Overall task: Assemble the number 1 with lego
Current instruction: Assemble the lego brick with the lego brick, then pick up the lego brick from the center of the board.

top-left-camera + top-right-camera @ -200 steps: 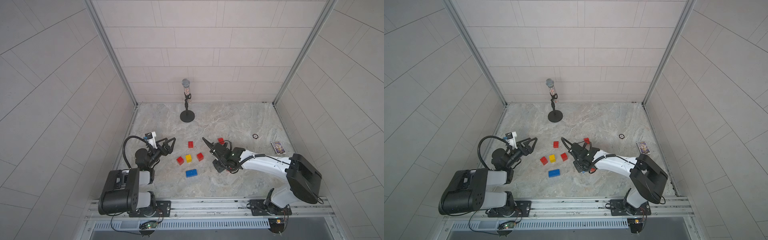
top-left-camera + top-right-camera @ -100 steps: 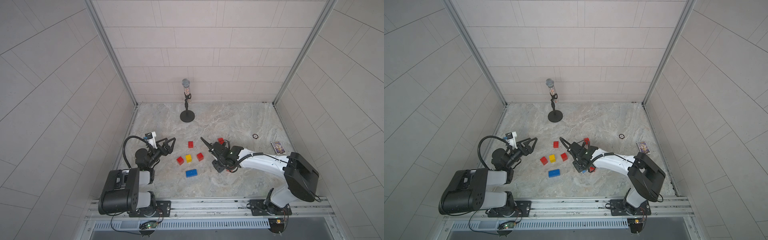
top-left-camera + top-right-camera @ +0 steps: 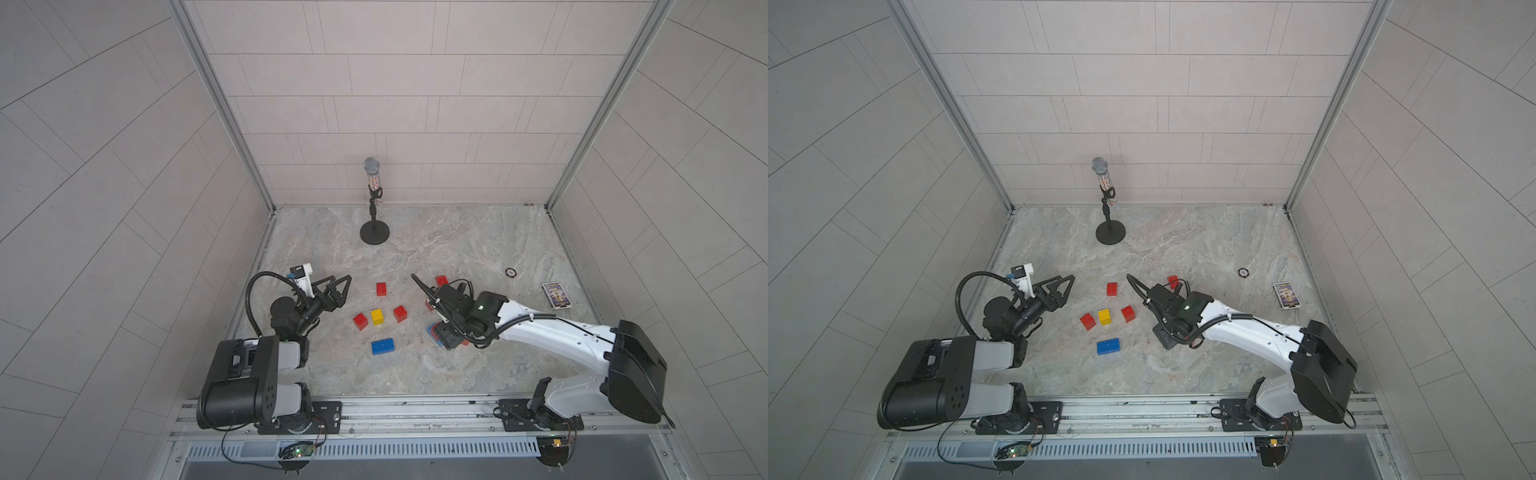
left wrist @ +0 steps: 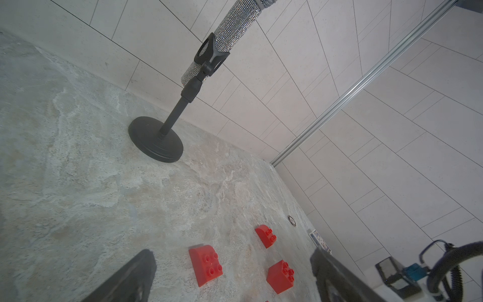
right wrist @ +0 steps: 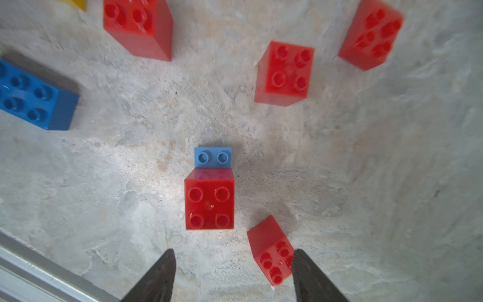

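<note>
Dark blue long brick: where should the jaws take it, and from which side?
Grip the dark blue brick across its narrow width, jaws on the two long smooth walls, coming straight down. It lies flat, studs up, nothing touching it, so both long walls look free.

White arms [image 3: 552,336] with black joints and looping black cables [image 3: 248,297].

In the right wrist view, the picture's edge cuts the small yellow studded plastic brick [image 5: 74,3] down to a sliver and takes one end off the long dark blue studded brick [image 5: 34,96]. The long light blue studded brick [image 5: 213,157] shows only two studs from under a small red studded brick [image 5: 209,204]. In a top view the right arm's black wrist [image 3: 457,303] covers nearly all of that pair. The small dark ring [image 3: 509,272] and the print on the small card box [image 3: 557,295] are too small to make out.
</note>
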